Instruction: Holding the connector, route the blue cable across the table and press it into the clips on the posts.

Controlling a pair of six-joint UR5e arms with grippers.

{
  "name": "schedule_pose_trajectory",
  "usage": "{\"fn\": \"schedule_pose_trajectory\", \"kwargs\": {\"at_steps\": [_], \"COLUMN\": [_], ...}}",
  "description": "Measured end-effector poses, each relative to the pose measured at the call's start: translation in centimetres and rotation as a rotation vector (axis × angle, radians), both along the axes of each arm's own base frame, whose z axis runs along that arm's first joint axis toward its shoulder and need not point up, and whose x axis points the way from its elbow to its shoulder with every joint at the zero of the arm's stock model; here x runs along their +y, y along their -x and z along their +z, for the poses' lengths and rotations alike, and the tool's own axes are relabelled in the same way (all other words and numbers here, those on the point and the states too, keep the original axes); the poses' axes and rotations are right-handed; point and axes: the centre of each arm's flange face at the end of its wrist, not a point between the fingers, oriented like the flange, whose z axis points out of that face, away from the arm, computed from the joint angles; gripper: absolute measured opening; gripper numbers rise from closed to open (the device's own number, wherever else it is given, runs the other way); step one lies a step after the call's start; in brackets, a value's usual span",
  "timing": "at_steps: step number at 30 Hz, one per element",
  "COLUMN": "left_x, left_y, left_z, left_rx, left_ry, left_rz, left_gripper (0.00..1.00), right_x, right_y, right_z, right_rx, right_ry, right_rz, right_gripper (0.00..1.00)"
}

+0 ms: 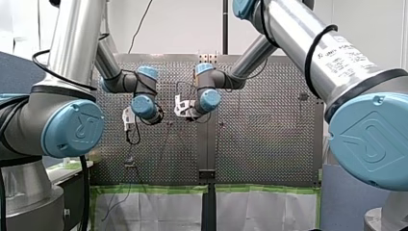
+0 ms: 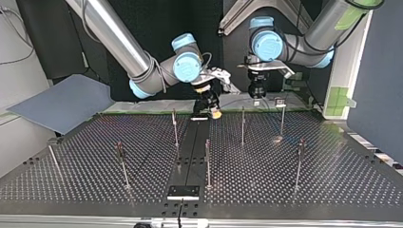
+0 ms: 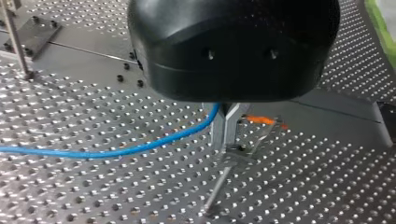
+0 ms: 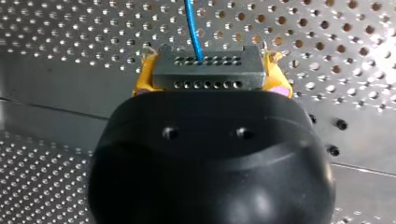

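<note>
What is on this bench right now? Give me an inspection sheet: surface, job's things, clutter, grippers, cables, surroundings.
Surface: perforated metal table.
Job's things: connector, grey, held; blue cable; thin upright posts spread over the table.
Clutter: nothing seen.
Grippers: right gripper, yellow pads, shut on the connector; left gripper, metal fingers, shut on the blue cable.
Cables: blue cable leaves the connector and trails from the left gripper over the table.
Surroundings: grey panel and green tape beside the table.
</note>
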Motion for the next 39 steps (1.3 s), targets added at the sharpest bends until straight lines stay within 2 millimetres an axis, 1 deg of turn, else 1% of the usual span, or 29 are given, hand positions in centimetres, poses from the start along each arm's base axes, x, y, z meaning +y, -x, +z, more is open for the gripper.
{"fn": "schedule_pose_trajectory", "kwargs": {"at_steps": [4, 9, 13, 18, 24, 26, 29, 35, 37, 39], "left_x": [-0.2, -0.2, -0.1, -0.1, 0.0, 0.1, 0.4, 0.7, 0.7, 0.7], "left_y": [-0.4, -1.2, -1.9, -2.8, -4.3, -4.6, -4.9, -5.0, -5.4, -5.9], "left_z": [-1.3, -3.0, -3.8, -3.8, -2.9, -2.9, -3.7, -6.0, -6.7, -6.9], "left_rx": [0.005, 0.004, -0.007, -0.041, -0.081, -0.082, -0.067, -0.032, -0.033, -0.045], "left_ry": [0.001, 0.017, 0.034, 0.059, 0.087, 0.098, 0.104, 0.066, 0.056, 0.054], "left_rz": [-0.013, -0.023, -0.022, -0.033, -0.052, -0.055, -0.052, -0.036, -0.032, -0.029], "left_gripper": [0.00, 0.00, 0.00, 0.00, 0.00, 0.00, 0.00, 0.00, 0.00, 0.00], "right_x": [-0.2, -1.1, -1.7, -2.5, -3.5, -3.9, -4.4, -5.0, -5.2, -5.5], "right_y": [0.2, 0.3, 0.4, 0.5, 0.8, 1.0, 1.3, 1.7, 1.8, 2.1], "right_z": [-0.5, -0.6, -1.6, -2.9, -3.2, -3.2, -3.2, -3.2, -3.2, -3.3], "right_rx": [-0.014, -0.046, -0.053, -0.060, -0.085, -0.093, -0.099, -0.100, -0.100, -0.100], "right_ry": [0.000, 0.017, 0.011, 0.000, 0.002, 0.000, -0.002, -0.004, -0.004, -0.003], "right_rz": [0.007, 0.015, 0.020, 0.023, 0.019, 0.014, 0.009, 0.001, 0.000, -0.003], "right_gripper": [0.00, 0.00, 0.00, 0.00, 0.00, 0.00, 0.00, 0.00, 0.00, 0.00]}}
